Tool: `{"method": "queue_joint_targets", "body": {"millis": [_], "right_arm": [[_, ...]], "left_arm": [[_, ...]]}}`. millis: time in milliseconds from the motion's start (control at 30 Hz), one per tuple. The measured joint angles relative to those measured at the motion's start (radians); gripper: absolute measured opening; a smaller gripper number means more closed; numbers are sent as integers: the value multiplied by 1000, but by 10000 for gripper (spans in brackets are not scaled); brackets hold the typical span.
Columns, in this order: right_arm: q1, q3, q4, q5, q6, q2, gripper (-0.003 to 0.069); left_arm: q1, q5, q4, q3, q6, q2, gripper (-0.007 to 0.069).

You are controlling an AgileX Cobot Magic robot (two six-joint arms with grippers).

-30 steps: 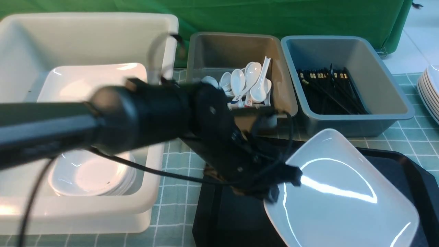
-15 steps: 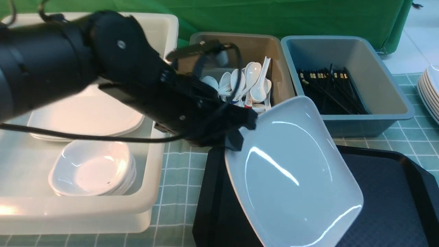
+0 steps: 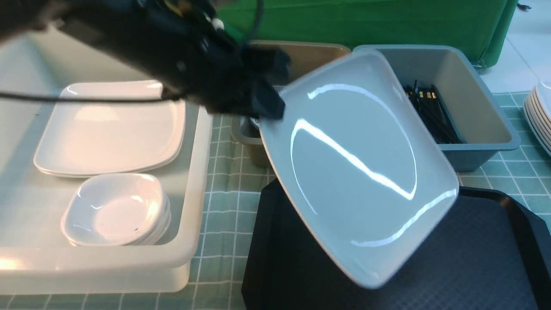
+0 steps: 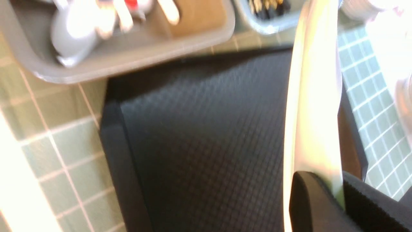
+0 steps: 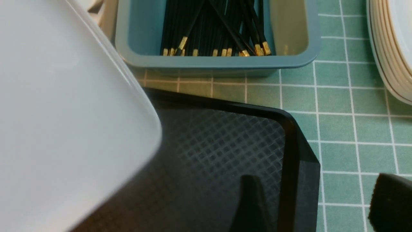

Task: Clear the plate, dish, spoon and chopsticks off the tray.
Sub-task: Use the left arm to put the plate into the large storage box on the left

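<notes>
One plate (image 3: pixel 357 172) hangs tilted above the tray (image 3: pixel 473 267), its corner pinched by the left gripper (image 3: pixel 267 113); best levelled before lowering into the tub (image 3: pixel 200 181). Left wrist: jaws clamp the rim. Right wrist: right gripper (image 5: pixel 318 206) gapes empty by the tray's corner.

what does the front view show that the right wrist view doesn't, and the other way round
Only the front view: the left gripper shut on a corner of the plate, holding it tilted in the air, plus the white tub with flat plates and small dishes. Only the right wrist view: the right gripper, open and empty. Both: the plate, the tray, and the blue tub of chopsticks.
</notes>
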Motion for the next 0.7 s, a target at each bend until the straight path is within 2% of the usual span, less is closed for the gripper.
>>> {"method": "queue_joint_targets", "body": {"millis": [267,300,333,367,467,500,533,700], "right_arm": [[0,0,-1,0,0,0,496],[0,0,-1,0,0,0,496],[0,0,-1,0,0,0,496],[0,0,-1,0,0,0,496],[0,0,-1,-3,1,0,496],[0,0,-1,-3,1,0,496],[0,0,-1,-4,1,0,496],[0,0,-1,-15,2,0,496]], "left_arm": [[271,92,-13,-125,20,-5,30],[281,94,-15,-127,25,-7,30],[328,95,-25,-135,32,-9,30],[439,102,-63,-148,61,-16,30],[612,107,-135,-158,98,-21,30],[623,107,-139,-158,99,-22,30],[719,108,-159,-159,114,-23,30],[886,88,-155,-159,147,0,31]]}}
